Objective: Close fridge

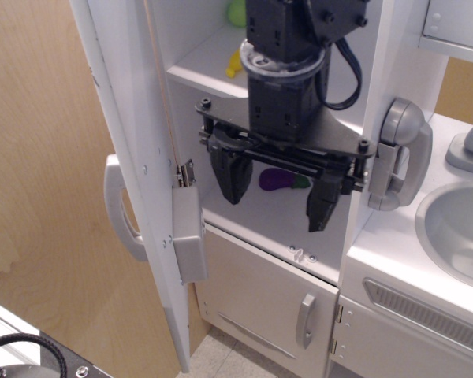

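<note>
The fridge [197, 71] is a tall white toy cabinet with white shelves, and it stands open. Its large door [134, 142] is swung out to the left, seen nearly edge-on, with a grey-white handle [120, 209] on its outer side and a grey panel box [189, 236] on its inner side. My black gripper [280, 197] hangs in front of the open compartment, to the right of the door's edge. Its two fingers point down, are spread apart and hold nothing.
A purple eggplant toy [277, 179] lies on the lower shelf behind the gripper; yellow and green toys [235, 47] sit on the upper shelf. A grey toy phone [398, 153] hangs on the right. Below is a smaller white door with a short grey handle [304, 319]. A sink [457, 228] is at the right.
</note>
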Robot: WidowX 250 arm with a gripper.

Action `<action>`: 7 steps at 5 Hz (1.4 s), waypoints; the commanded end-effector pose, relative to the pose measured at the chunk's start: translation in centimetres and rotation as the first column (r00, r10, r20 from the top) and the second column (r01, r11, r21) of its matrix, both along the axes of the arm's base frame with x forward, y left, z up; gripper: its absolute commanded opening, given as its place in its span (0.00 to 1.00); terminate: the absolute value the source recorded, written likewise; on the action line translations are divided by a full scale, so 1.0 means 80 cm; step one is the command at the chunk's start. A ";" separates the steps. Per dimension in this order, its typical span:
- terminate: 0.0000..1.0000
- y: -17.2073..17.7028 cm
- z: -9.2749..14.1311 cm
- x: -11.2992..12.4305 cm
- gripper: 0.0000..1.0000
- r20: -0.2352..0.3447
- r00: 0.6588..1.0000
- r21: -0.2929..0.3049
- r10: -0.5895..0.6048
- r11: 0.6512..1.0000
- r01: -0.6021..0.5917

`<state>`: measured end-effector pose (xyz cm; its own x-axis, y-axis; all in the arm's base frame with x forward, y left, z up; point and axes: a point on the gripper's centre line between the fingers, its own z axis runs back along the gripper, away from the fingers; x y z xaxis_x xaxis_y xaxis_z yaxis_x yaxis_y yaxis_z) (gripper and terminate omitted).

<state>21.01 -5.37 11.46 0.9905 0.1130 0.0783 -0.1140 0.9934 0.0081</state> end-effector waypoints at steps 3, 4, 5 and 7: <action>0.00 0.015 0.007 -0.052 1.00 -0.029 0.998 -0.056 -0.048 0.997 0.046; 0.00 0.034 0.007 -0.071 1.00 -0.066 0.997 -0.045 -0.047 0.998 0.044; 0.00 0.063 0.003 -0.084 1.00 -0.054 0.997 -0.008 -0.049 0.999 0.049; 0.00 0.126 0.003 -0.088 1.00 -0.047 0.993 -0.005 -0.109 0.994 0.109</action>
